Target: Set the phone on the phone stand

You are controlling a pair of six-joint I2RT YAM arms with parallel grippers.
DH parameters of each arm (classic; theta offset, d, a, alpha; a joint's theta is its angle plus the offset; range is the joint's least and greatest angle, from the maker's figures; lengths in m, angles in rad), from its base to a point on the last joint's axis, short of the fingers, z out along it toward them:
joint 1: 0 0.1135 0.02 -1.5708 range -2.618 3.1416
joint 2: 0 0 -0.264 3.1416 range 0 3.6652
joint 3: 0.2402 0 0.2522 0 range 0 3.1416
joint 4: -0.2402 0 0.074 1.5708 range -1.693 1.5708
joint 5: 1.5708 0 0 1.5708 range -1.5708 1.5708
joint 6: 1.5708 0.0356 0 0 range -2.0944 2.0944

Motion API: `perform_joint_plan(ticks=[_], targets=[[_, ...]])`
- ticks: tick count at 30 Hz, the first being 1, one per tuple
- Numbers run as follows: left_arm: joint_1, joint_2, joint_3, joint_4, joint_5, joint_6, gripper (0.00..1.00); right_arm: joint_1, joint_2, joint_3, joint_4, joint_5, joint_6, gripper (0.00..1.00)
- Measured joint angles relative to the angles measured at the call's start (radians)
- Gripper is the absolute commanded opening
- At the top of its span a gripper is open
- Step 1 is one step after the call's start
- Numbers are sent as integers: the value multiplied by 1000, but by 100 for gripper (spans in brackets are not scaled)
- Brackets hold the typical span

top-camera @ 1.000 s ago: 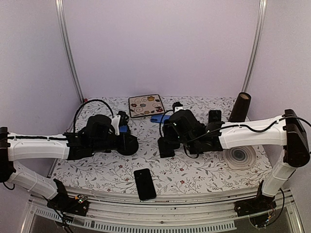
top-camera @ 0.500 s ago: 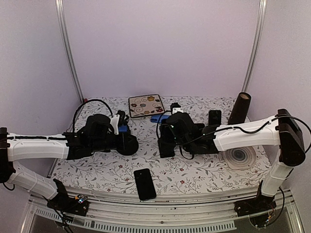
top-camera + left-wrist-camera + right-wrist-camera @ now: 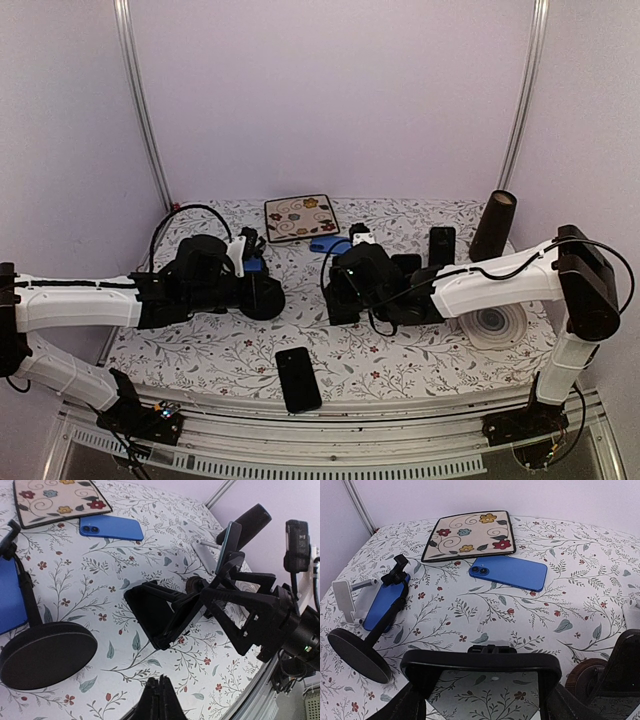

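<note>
Glass and metal, I judge, is what I have to move. The black phone (image 3: 298, 379) lies flat on the flowered tablecloth (image 3: 420, 350) near the front edge, well apart from both grippers. It looks like a thin, stiff, smooth slab, fairly light but slippery, and likely to crack if dropped. I would take it by its long edges, across the narrow width, since flat on cloth it offers little else to grip. A blue phone (image 3: 508, 573) lies camera-side up just beside the floral placemat (image 3: 467, 535); I cannot tell which of the two the task means.

The right gripper (image 3: 481, 697) has its jaws wide, one on either side of the top edge of a black folding stand (image 3: 150, 612). The stand looks like a matte hard-plastic wedge with a sloped plate and a rear strut. I cannot tell whether the pads touch it. The left gripper (image 3: 160, 697) has its jaws pressed together on nothing, near the disc base of a pole stand (image 3: 45, 652) that carries a clipped handset (image 3: 385, 605), also blue. The cloth looks soft and matte, so I expect the phone to slide little on it.
</note>
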Motion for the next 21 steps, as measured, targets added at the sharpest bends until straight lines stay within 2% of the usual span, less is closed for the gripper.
perform_joint_plan(ticks=[21], targets=[[2, 1, 0, 0, 11, 0, 0, 1, 13, -20, 27, 6, 8, 8]])
